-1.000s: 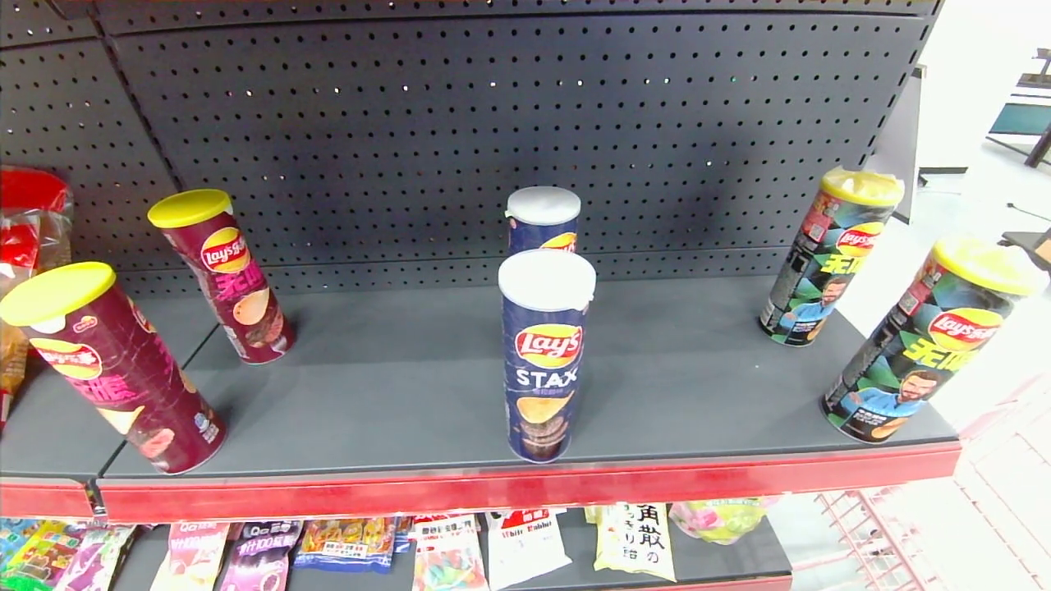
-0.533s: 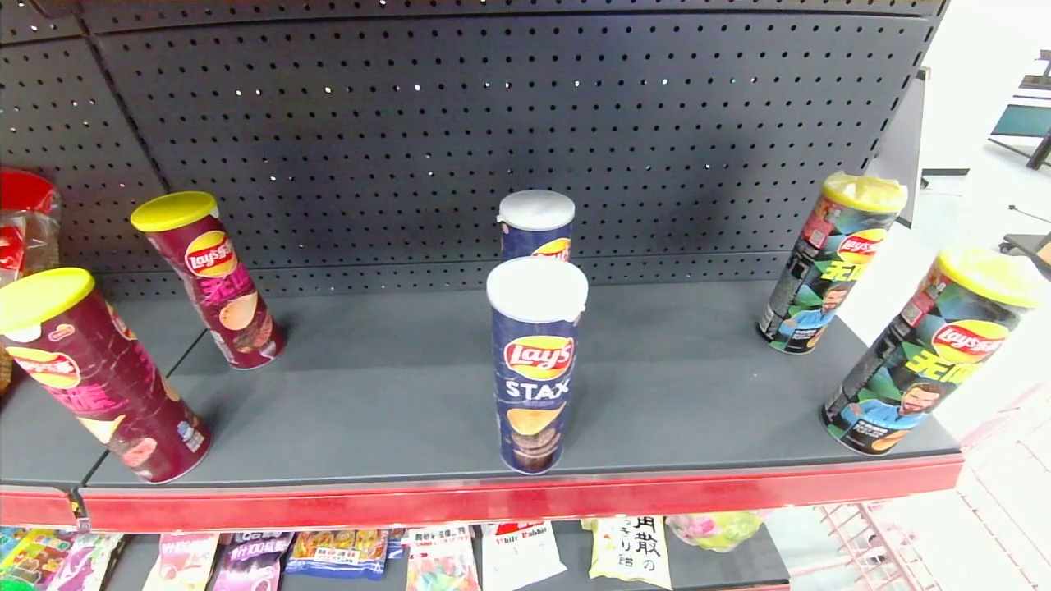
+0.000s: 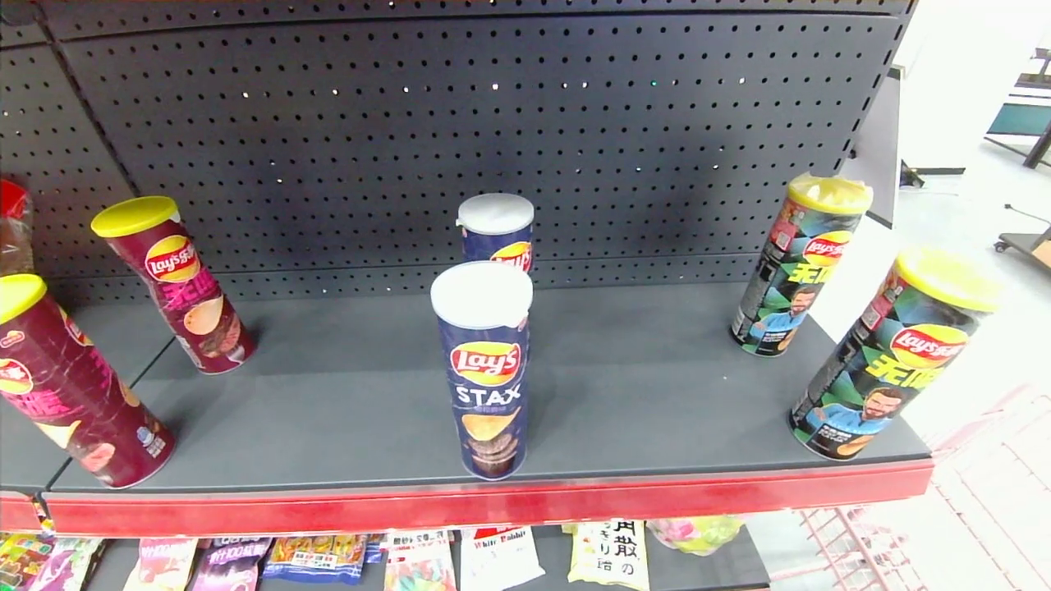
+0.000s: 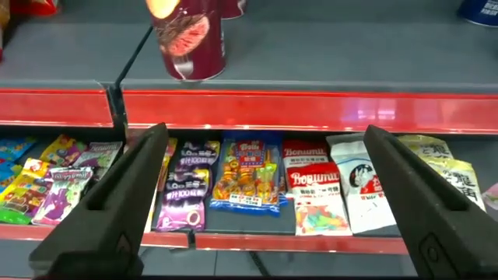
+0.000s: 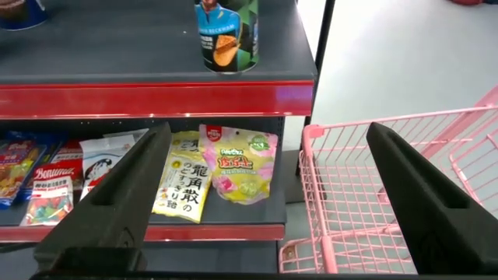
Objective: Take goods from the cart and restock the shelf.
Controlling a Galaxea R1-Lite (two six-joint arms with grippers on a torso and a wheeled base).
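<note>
Chip cans stand on the grey shelf (image 3: 640, 386) with a red front edge: two maroon cans (image 3: 70, 386) at the left, two blue cans (image 3: 484, 369) in the middle, two green-black cans (image 3: 895, 353) at the right. My left gripper (image 4: 264, 131) is open and empty, below and in front of a maroon can (image 4: 187, 39). My right gripper (image 5: 268, 128) is open and empty, in front of the shelf's right end, under a green-black can (image 5: 227, 31). The pink cart (image 5: 373, 194) stands right beside it.
A lower shelf holds snack bags (image 4: 245, 175) and candy bags (image 5: 237, 163). A black pegboard wall (image 3: 460, 123) backs the upper shelf. Wide gaps lie between the can groups. The pink cart's wire (image 3: 944, 525) shows at the lower right, with open floor (image 5: 405, 54) beyond.
The whole head picture has shifted left, so the camera has turned to the right. The cans stand as before.
</note>
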